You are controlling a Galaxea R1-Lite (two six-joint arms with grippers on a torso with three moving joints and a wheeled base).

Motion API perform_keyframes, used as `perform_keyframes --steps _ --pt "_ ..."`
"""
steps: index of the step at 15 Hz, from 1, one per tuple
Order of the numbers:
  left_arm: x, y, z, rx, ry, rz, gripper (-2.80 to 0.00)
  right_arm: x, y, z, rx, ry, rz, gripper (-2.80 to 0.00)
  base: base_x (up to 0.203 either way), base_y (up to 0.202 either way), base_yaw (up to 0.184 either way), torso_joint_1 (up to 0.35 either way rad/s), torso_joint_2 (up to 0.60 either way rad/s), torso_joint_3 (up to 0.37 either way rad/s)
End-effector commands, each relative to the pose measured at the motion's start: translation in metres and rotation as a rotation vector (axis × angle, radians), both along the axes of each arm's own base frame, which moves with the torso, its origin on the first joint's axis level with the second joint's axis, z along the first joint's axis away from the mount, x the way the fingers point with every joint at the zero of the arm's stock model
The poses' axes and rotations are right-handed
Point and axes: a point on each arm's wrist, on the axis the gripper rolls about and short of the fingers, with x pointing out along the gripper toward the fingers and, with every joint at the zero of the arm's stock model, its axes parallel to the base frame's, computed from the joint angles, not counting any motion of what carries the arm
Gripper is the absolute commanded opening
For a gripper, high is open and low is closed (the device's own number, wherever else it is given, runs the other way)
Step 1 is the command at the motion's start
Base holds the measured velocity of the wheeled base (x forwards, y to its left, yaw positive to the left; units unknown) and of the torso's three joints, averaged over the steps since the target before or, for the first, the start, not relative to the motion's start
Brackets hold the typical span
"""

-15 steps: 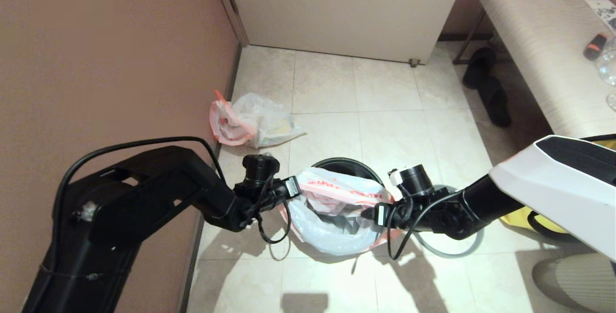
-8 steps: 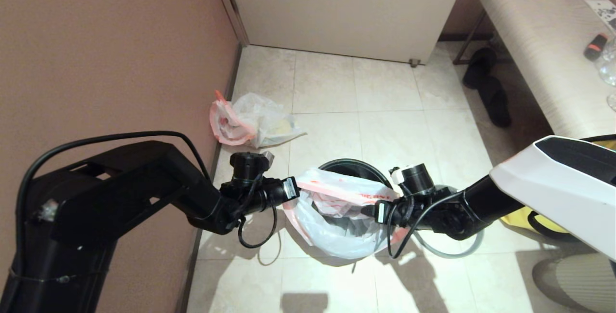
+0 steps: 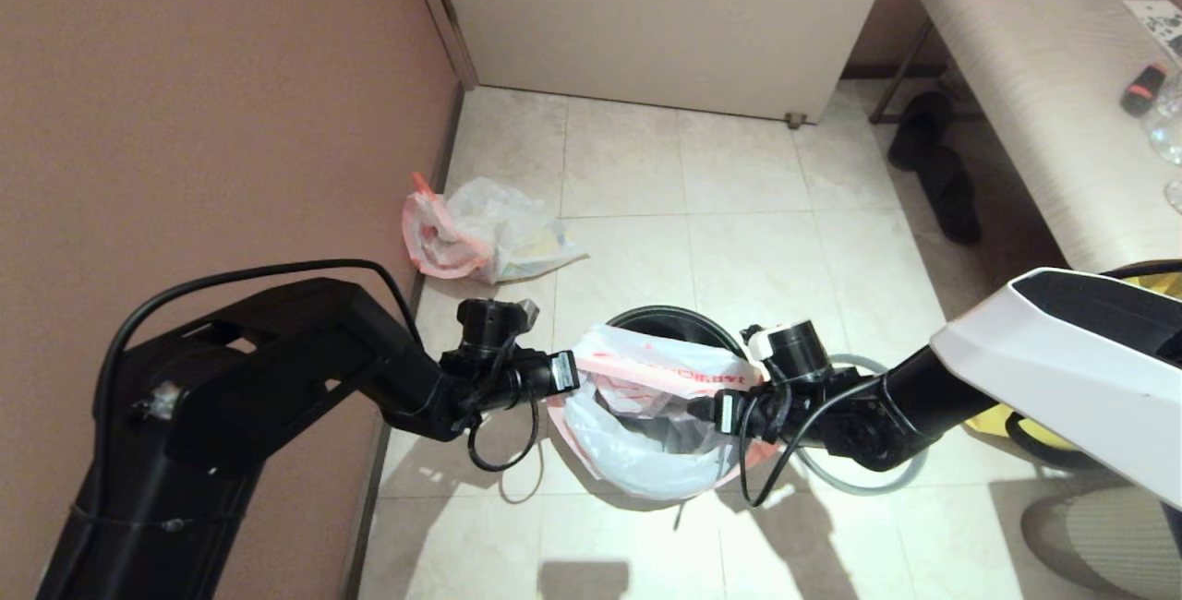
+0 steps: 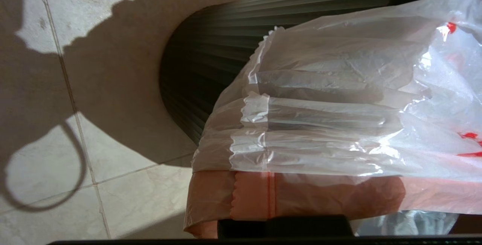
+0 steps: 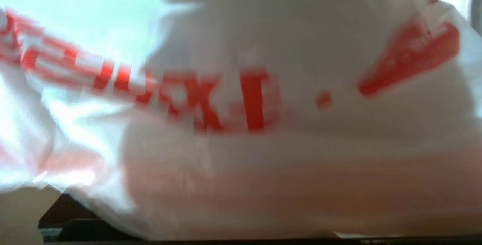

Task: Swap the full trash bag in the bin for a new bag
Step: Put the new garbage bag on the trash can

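The new bag [image 3: 637, 415], thin white plastic with pink-red edges and red print, is held open over the black bin [image 3: 667, 316], whose far rim shows behind it. My left gripper [image 3: 574, 372] is shut on the bag's left pink edge, which runs under its fingertips [image 4: 282, 227] beside the bin's ribbed wall [image 4: 196, 68]. My right gripper [image 3: 709, 411] is wide open at the right edge, and the bag [image 5: 241, 124] fills its wrist view. The full trash bag [image 3: 480, 233] lies on the floor by the wall. The grey ring [image 3: 854, 490] lies on the floor right of the bin.
A brown wall [image 3: 231, 120] runs close along the left and a pale door [image 3: 665, 18] closes the back. A bench [image 3: 1043, 92] stands at the right with black slippers [image 3: 933, 166] beside it. A yellow bag [image 3: 993, 417] sits under my right arm.
The left arm swung a little outward and came back, ending at about the same height. The right gripper barely moved. The left gripper keeps hold of the bag, which stays spread over the bin.
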Motion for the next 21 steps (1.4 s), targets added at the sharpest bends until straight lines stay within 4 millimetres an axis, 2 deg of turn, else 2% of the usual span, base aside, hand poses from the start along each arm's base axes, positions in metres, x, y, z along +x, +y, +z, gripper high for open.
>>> perform_keyframes --steps 1,2,5,6,8,9,11,13,16,18,21 --pt "0.002 -0.001 -0.009 0.009 0.008 -0.002 -2.80 -0.014 0.001 0.013 -0.060 -0.037 0.029 0.00 0.000 0.000 0.000 0.000 0.00 0.000" --pt "0.002 -0.001 -0.008 0.010 0.006 0.000 -2.80 -0.019 -0.002 0.020 -0.090 -0.060 0.029 0.00 0.000 0.000 0.000 0.000 0.00 0.000" --pt "0.003 0.002 -0.007 0.007 0.004 0.006 -2.80 -0.043 -0.007 0.064 -0.119 -0.083 0.035 0.00 0.000 0.000 0.000 0.000 0.00 0.000" --pt "0.002 0.001 -0.007 0.010 0.003 0.003 -2.80 -0.054 -0.006 0.071 -0.141 -0.054 0.051 0.00 0.000 0.000 0.000 0.000 0.00 0.000" --pt "0.002 0.001 -0.008 0.011 0.000 0.003 -2.80 -0.066 -0.003 0.070 -0.190 -0.024 0.035 0.00 0.000 0.000 0.000 0.000 0.00 0.000" --pt "0.002 0.001 -0.008 0.014 -0.006 0.000 -2.80 -0.070 -0.004 0.071 -0.202 -0.015 0.021 -2.80 0.000 0.000 0.000 0.000 0.00 0.000" --pt "0.002 0.001 -0.008 0.017 -0.008 0.000 -2.80 -0.079 -0.006 0.076 -0.225 0.017 0.030 -2.80 0.000 0.000 0.000 0.000 0.00 0.000" --pt "0.002 0.001 -0.008 0.020 -0.018 0.008 -2.80 -0.092 -0.005 0.073 -0.277 0.100 0.065 -2.80 0.000 0.000 0.000 0.000 0.00 0.000" --pt "0.002 0.000 -0.008 0.020 -0.021 0.008 -2.80 -0.100 0.007 0.061 -0.310 0.174 0.145 -2.80 0.000 0.000 0.000 0.000 0.00 0.000" --pt "0.003 0.001 -0.007 0.018 -0.025 0.011 -2.80 -0.093 0.015 0.044 -0.329 0.204 0.160 -2.80 0.000 0.000 0.000 0.000 0.00 0.000" --pt "0.004 0.001 -0.006 0.017 -0.047 0.023 -2.80 -0.078 0.025 0.034 -0.307 0.133 0.183 -2.80 0.000 0.000 0.000 0.000 0.00 0.000"
